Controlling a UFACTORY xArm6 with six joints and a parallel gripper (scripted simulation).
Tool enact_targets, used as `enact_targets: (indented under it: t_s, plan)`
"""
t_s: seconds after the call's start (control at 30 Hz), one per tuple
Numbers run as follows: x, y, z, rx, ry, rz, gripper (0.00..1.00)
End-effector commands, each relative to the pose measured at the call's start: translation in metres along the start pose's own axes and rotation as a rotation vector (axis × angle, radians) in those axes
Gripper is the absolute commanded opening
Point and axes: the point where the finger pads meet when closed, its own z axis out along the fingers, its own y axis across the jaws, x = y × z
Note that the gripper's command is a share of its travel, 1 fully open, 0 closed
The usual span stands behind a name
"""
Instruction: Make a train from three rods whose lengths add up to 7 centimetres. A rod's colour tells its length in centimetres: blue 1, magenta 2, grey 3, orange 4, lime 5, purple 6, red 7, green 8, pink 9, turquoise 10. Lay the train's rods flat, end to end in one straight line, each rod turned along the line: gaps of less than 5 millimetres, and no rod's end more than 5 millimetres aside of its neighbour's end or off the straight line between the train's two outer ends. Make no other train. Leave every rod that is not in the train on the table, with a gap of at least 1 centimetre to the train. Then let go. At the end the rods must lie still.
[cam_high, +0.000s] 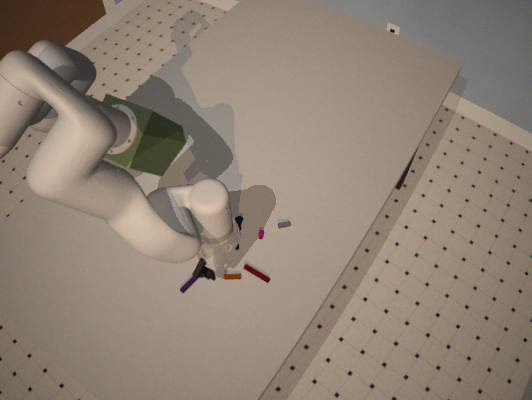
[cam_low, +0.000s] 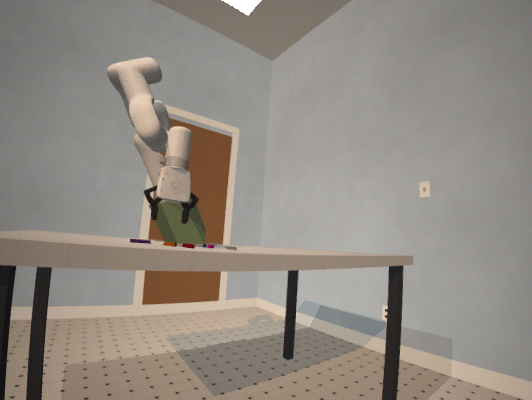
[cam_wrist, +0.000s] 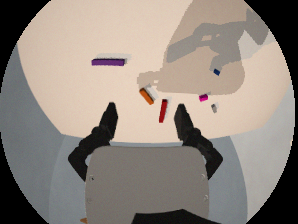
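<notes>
My gripper (cam_wrist: 146, 110) (cam_low: 170, 212) is open and empty, held well above the table. In the wrist view an orange rod (cam_wrist: 147, 96) and a red rod (cam_wrist: 162, 110) lie between and just beyond the fingers. A purple rod (cam_wrist: 109, 62) lies to the left, a magenta rod (cam_wrist: 204, 98) and a grey rod (cam_wrist: 213, 107) to the right, and a small blue rod (cam_wrist: 217, 71) farther off. From above I see the purple rod (cam_high: 188, 285), orange rod (cam_high: 232, 275), red rod (cam_high: 257, 272), magenta rod (cam_high: 261, 233) and grey rod (cam_high: 284, 223). All rods lie apart from one another.
The arm's wrist (cam_high: 210, 210) hangs over the rods and casts a shadow near them. A green block (cam_high: 147, 137) sits at the arm's base. The table's edge (cam_high: 350, 280) runs close to the right of the rods.
</notes>
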Motion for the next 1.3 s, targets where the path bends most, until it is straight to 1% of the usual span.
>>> enact_targets:
  t_s: [0.0, 0.2, 0.33, 0.53, 0.67, 0.73, 0.8, 1.23, 1.27]
  plan:
    - [-0.001, 0.0, -0.001, 0.0, -0.003, 0.0, 1.0]
    - [-0.001, 0.0, -0.001, 0.0, -0.003, -0.007, 1.0]
    - [-0.001, 0.002, -0.001, 0.0, -0.003, -0.05, 1.0]
    - [-0.002, 0.009, -0.001, -0.001, -0.003, -0.23, 1.0]
    - [-0.003, 0.012, -0.001, -0.001, -0.003, -0.323, 1.0]
    - [-0.003, 0.012, -0.001, -0.001, -0.003, -0.323, 1.0]
    - [-0.003, 0.016, -0.001, -0.002, -0.003, -0.42, 1.0]
    - [-0.004, 0.029, 0.0, -0.003, -0.004, -0.737, 1.0]
    - [-0.004, 0.029, 0.0, -0.003, -0.004, -0.737, 1.0]
